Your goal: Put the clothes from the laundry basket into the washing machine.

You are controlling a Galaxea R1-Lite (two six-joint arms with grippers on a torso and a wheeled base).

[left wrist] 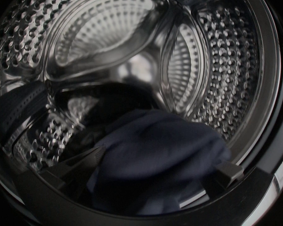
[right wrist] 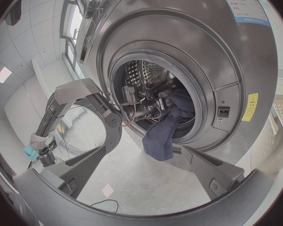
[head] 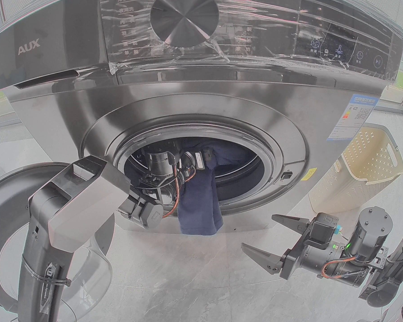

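Note:
The washing machine (head: 264, 112) stands with its round opening uncovered. A navy garment (head: 199, 202) hangs over the opening's lower rim, part inside the drum (left wrist: 232, 63) and part dangling toward the floor. My left gripper (head: 202, 157) is inside the opening at the top of the garment. In the left wrist view the left gripper (left wrist: 160, 162) is open, with the bunched garment (left wrist: 160, 138) lying between its fingers. My right gripper (head: 258, 231) hovers open over the floor, in front of the machine and to its right, holding nothing. The right wrist view shows the garment (right wrist: 160, 135) beyond the right gripper (right wrist: 142, 150).
The machine's glass door (head: 4, 211) is swung wide to the left, behind my left arm. A cream perforated laundry basket (head: 362, 166) leans beside the machine on the right. Grey tiled floor (head: 188, 273) lies open before the machine.

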